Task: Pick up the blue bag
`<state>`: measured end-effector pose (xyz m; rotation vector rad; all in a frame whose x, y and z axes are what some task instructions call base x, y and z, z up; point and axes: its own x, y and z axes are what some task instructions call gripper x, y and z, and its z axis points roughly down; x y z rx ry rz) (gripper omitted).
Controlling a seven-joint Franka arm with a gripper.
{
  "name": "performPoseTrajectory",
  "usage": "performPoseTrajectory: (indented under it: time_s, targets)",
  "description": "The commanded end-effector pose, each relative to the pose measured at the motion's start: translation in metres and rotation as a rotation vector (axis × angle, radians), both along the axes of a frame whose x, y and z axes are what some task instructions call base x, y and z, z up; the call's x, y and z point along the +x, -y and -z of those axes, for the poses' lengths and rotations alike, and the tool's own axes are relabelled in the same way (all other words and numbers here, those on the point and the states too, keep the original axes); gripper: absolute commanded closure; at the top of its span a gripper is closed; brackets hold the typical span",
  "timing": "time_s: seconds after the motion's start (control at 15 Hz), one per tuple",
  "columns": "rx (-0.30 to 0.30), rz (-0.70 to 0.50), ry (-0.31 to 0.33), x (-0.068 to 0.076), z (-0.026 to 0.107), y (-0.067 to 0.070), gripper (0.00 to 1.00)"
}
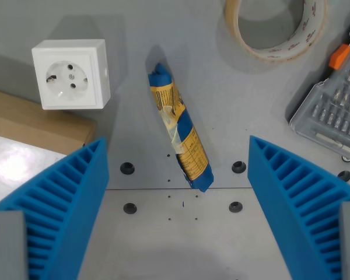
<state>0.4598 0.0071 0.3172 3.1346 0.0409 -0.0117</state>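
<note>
The blue bag (179, 128) is a slim blue and yellow packet lying flat on the grey table, slanting from upper left to lower right in the middle of the wrist view. My gripper (178, 166) hovers above it, open, with one ribbed blue finger (61, 201) at the wrist view's left and the other finger (297, 201) at the right. The packet's lower end lies between the two fingers. Nothing is held.
A white wall socket (72, 74) sits at upper left beside a brown cardboard piece (35, 125). A roll of clear tape (275, 26) lies at the top right. A grey screwdriver bit case (332, 108) is at the right edge. Bolt holes (127, 168) dot the table.
</note>
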Motion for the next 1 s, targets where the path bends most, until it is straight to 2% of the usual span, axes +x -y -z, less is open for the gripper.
performPoseTrajectory:
  time_s: [0.07,0.53,1.0]
  targets:
    - [0.0,0.0,0.004,0.0,-0.002,0.0,0.0]
    - [-0.001,-0.015,0.005,-0.001,0.0,0.0,0.0]
    - [-0.002,-0.073,0.032,-0.005,0.011,0.0,0.0]
